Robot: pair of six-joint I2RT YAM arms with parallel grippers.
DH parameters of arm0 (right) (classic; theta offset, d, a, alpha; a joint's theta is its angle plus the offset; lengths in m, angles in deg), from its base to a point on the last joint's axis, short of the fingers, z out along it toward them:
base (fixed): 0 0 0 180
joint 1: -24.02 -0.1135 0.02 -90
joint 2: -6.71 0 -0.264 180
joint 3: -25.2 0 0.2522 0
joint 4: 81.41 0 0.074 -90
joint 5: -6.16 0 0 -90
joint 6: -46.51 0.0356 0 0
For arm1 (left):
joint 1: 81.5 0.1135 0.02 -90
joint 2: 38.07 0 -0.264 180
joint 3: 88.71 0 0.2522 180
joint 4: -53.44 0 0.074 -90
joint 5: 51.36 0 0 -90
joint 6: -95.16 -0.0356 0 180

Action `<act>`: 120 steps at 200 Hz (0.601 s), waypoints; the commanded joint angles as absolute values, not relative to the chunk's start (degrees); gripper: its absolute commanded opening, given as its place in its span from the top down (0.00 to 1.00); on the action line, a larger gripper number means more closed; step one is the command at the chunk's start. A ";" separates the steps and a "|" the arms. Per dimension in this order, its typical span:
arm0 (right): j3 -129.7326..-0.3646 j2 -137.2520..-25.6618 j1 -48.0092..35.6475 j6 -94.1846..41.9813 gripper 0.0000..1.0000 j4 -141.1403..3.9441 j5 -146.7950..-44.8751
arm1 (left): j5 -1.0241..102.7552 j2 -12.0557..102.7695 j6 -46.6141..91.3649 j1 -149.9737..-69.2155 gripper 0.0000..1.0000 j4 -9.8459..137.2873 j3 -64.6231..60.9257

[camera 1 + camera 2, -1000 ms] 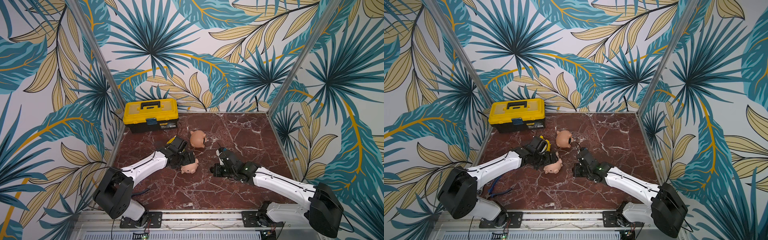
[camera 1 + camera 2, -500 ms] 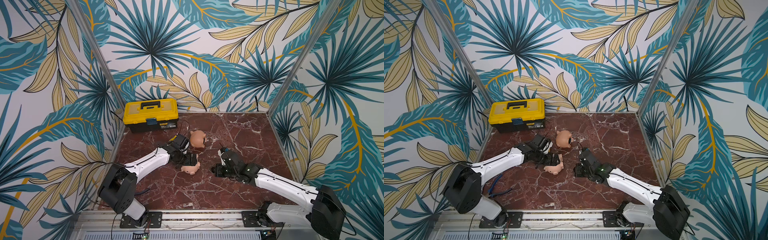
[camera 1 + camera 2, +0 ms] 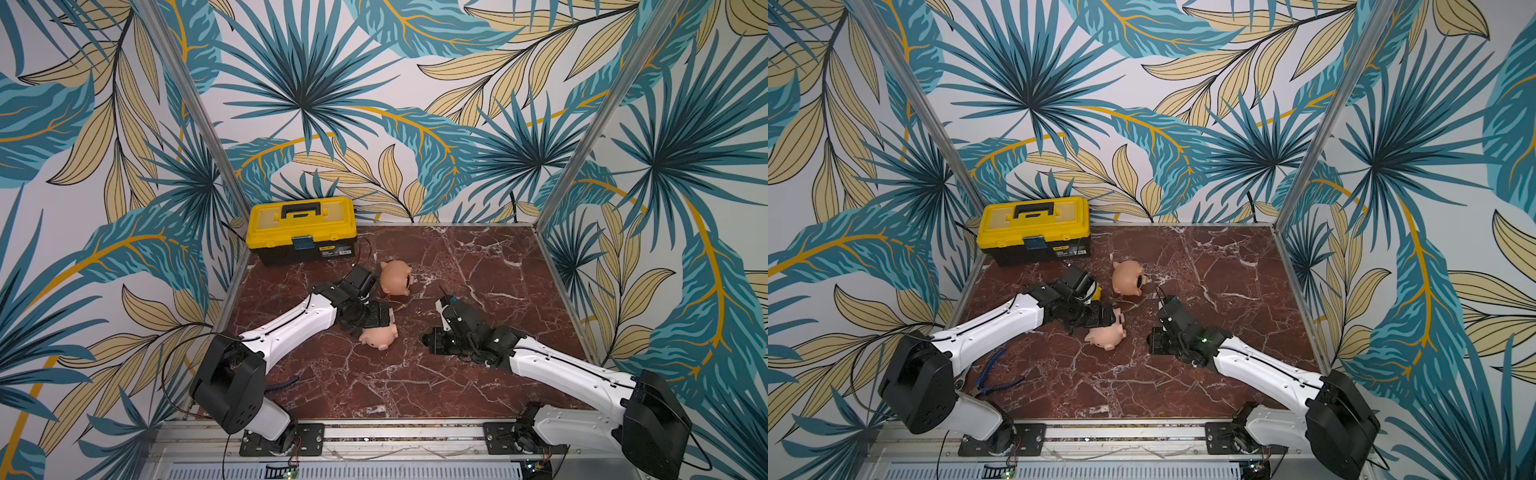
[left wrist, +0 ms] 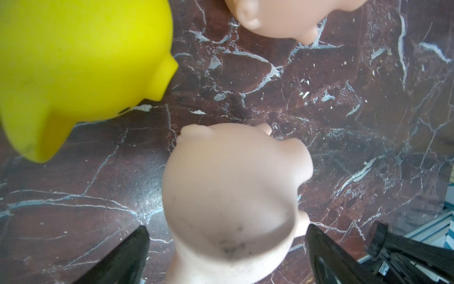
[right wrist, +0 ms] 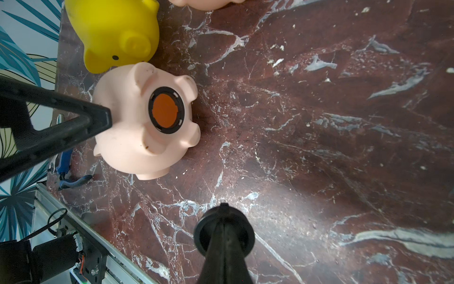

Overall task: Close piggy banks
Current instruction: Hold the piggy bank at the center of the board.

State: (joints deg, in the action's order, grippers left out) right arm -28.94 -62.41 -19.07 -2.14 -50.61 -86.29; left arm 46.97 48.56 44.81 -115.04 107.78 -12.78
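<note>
My left tool (image 4: 227,231) stands spread wide, one finger either side of the pale pink pig (image 4: 233,196), and I can't tell whether either finger touches it. That pig lies tipped over near the middle of the worktop (image 3: 478,266). In the right wrist view its underside shows a black ring around an orange centre. The yellow pig (image 5: 115,32) sits just beside it, mostly hidden under my left arm in both top views. The peach-orange pig (image 3: 395,277) lies a little farther back, towards the toolbox (image 3: 301,228). My right tool (image 5: 223,214) is pressed together, low over bare marble and apart from all three pigs.
</note>
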 commanded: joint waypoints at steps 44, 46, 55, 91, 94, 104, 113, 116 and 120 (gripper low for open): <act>-27.34 -63.17 -18.88 -1.70 1.00 -51.87 -86.65 | 44.93 52.89 52.80 -116.51 0.00 108.69 -8.95; -27.32 -63.17 -18.89 -1.71 1.00 -51.90 -86.71 | 44.93 53.07 52.75 -116.55 0.00 108.73 -8.88; -27.23 -63.17 -18.87 -1.67 1.00 -51.93 -86.65 | 44.73 53.71 52.70 -116.70 0.00 108.69 -8.78; -26.72 -62.73 -18.70 -1.80 1.00 -52.17 -86.58 | 44.58 55.63 51.92 -116.64 0.00 108.71 -9.07; -26.60 -62.61 -18.65 -1.77 1.00 -52.28 -86.64 | 44.62 55.70 51.79 -116.65 0.01 108.69 -9.11; -26.22 -62.38 -18.45 -1.76 1.00 -52.82 -86.86 | 45.27 55.85 51.22 -116.66 0.00 108.32 -9.70; -25.72 -62.17 -18.39 -1.74 1.00 -53.50 -87.02 | 46.54 55.71 50.08 -116.65 0.01 107.48 -10.35; -25.53 -62.07 -18.28 -1.79 1.00 -53.77 -87.03 | 46.94 55.64 49.69 -116.65 0.02 107.20 -10.55; -25.28 -61.94 -18.25 -1.77 1.00 -54.22 -87.16 | 47.59 55.54 49.16 -116.64 0.02 106.80 -11.04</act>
State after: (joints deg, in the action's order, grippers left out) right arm -27.41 -62.76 -18.74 -1.95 -52.03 -86.62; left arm 45.66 54.61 51.46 -116.54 107.74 -10.51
